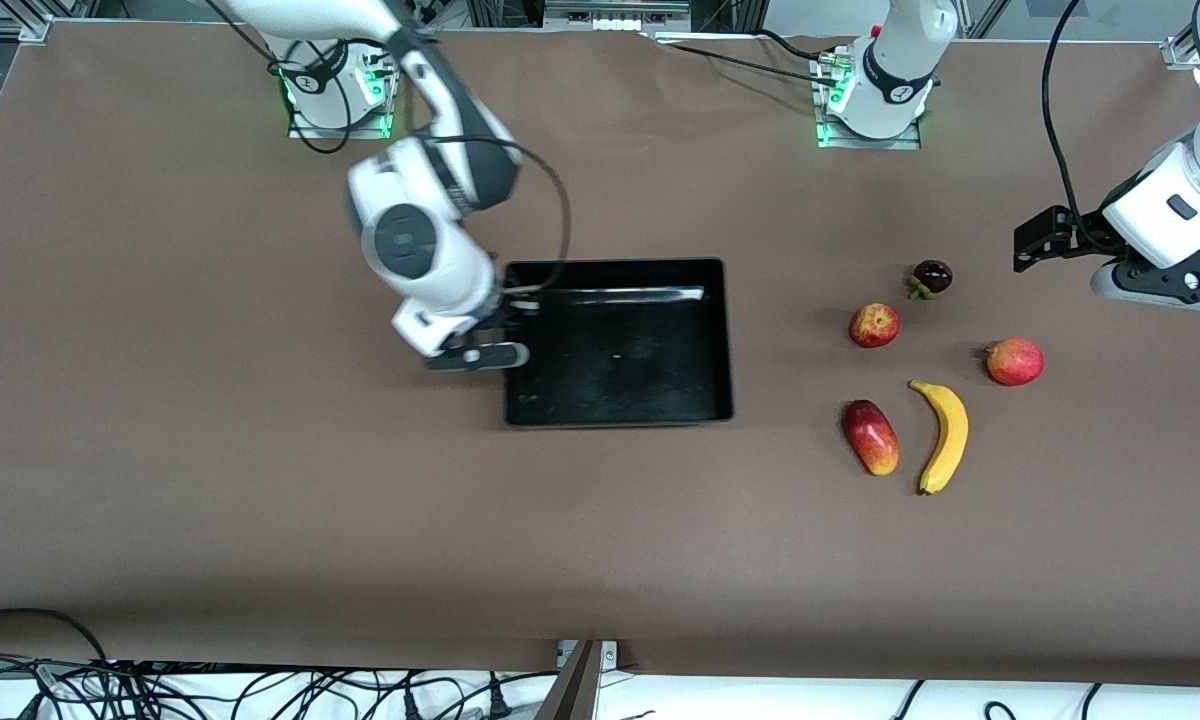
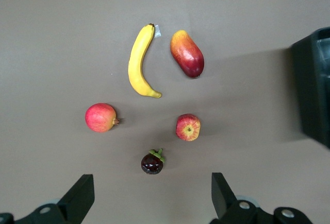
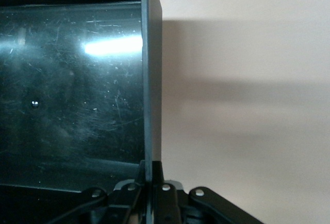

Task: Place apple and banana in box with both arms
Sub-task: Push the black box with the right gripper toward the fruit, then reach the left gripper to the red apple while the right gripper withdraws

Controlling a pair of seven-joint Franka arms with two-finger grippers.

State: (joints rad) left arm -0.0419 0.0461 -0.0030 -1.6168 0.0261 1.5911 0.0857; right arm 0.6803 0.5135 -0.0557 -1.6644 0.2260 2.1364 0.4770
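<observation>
Right arm reaching down, right gripper [image 1: 505, 345] clamped on the box [image 1: 720, 340] wall. Left arm raised at table end, left gripper [image 2: 149, 195] spread wide.

- You are working in a robotics lab, not a home or shop.
- Two white arms [image 1: 430, 230] stand bolted on metal base plates [image 1: 865, 135] with green indicator lights.
- A brown mat covers the table [image 1: 260, 480].
- Loose black cables [image 1: 210, 690] trail along its edge; aluminium framing [image 1: 610, 15] lines the top.

No readable text, label, brand, number or sign on anything.
</observation>
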